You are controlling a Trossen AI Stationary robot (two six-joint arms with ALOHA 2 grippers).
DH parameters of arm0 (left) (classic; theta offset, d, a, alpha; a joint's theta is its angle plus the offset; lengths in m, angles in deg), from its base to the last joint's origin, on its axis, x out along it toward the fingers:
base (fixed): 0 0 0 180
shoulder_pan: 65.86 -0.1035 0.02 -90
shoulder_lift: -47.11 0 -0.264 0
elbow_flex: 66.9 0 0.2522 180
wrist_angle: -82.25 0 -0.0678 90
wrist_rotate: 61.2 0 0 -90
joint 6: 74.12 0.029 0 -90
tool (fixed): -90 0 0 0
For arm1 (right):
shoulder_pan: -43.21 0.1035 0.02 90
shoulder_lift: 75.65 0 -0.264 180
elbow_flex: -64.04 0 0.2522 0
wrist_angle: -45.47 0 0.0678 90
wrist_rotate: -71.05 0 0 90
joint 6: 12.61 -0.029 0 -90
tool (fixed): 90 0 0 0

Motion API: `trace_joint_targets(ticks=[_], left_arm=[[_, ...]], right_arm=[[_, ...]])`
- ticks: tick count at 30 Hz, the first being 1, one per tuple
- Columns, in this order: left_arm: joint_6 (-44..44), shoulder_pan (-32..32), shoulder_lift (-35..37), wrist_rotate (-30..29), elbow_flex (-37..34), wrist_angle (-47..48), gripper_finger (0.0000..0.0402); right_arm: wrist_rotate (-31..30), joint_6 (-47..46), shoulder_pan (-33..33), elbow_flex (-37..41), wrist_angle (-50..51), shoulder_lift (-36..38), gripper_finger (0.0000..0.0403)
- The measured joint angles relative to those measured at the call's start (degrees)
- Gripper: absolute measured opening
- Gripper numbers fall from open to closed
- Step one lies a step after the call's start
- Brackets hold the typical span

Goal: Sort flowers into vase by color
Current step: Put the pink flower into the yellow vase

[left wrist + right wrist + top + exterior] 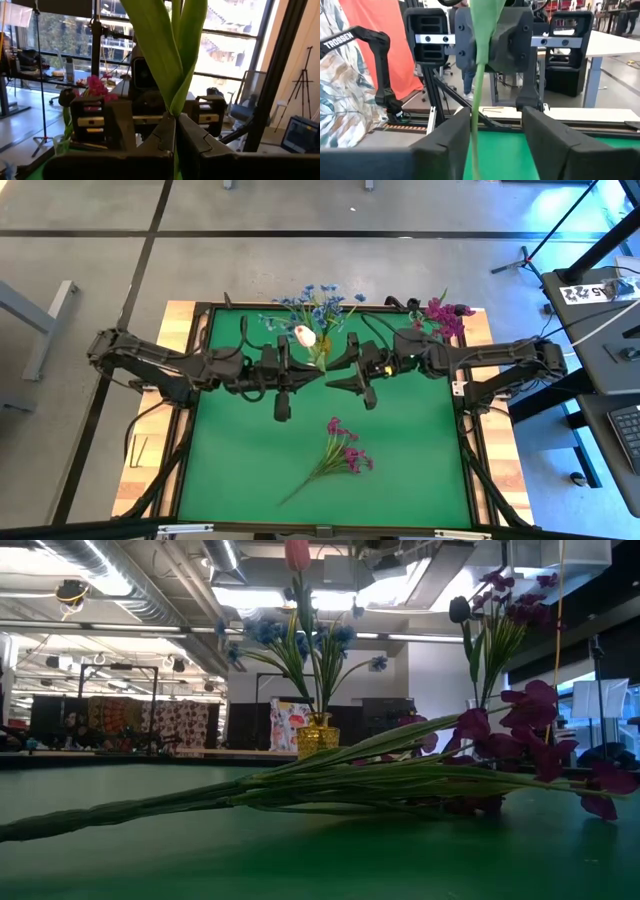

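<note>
- left gripper is clamped on the white tulip's stem, holding it up above the mat's far middle, near the vase of blue flowers.
- right gripper faces it; i see its fingers parted around the same stem, not pinching it.
- low view gives me the gold vase under the blue blossoms.
- high view shows magenta flowers lying flat on the green mat, well apart from both grippers.
</note>
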Motion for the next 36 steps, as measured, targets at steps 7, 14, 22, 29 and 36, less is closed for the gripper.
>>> trace_joint_targets(ticks=[7, 14, 22, 29, 36], left_arm=[[-0.04, 0.15, 0.09, -0.27, 0.00, 0.43, 0.0000], [-0.40, 0.17, 0.09, -0.48, 0.00, 2.44, 0.0000], [-2.49, 0.17, 0.09, -1.54, 0.00, 5.70, 0.0000], [-2.62, 0.17, 0.11, -1.54, 0.00, 5.91, 0.0000], [-2.99, 0.17, 0.11, -1.68, 0.00, 7.05, 0.0000]], right_arm=[[-0.02, 1.09, 0.02, -2.38, 4.82, -0.87, 0.0137], [0.11, 1.20, 0.02, -2.40, 5.91, -0.65, 0.0104], [0.47, 1.18, 0.02, -2.40, 6.44, -0.60, 0.0095], [0.47, 1.11, 0.02, -2.40, 6.78, -0.58, 0.0087], [0.52, 1.43, 0.06, -2.40, 7.36, -0.58, 0.0021]])
